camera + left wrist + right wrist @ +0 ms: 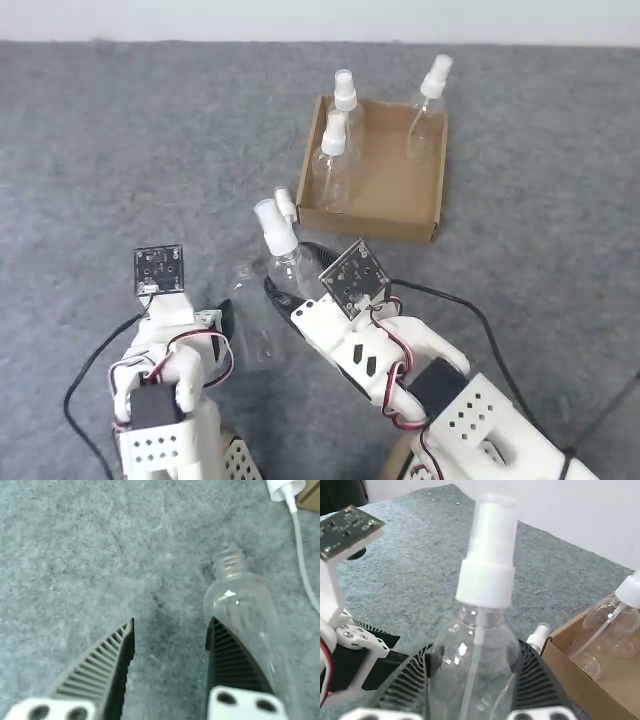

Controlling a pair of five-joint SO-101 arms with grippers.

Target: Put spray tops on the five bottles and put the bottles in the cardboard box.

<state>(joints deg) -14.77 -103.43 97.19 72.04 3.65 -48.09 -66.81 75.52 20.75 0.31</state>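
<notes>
My right gripper [292, 272] is shut on an upright clear bottle [472, 660] that carries a white spray top [487, 565]; it is held up off the mat, just in front of the cardboard box [370, 222]. Three capped bottles [333, 150] stand inside the box. An uncapped clear bottle [245, 615] lies on the grey mat, its neck pointing away from me, right beside one finger [227, 665] of my left gripper [171, 625], which is open. A loose spray top [285, 203] with its tube lies near the box's front left corner.
The grey mat [120, 150] covers the table, with free room to the left and behind. The two arms sit close together, with the lying bottle [255, 320] between them. The box wall [570, 675] is close to the held bottle.
</notes>
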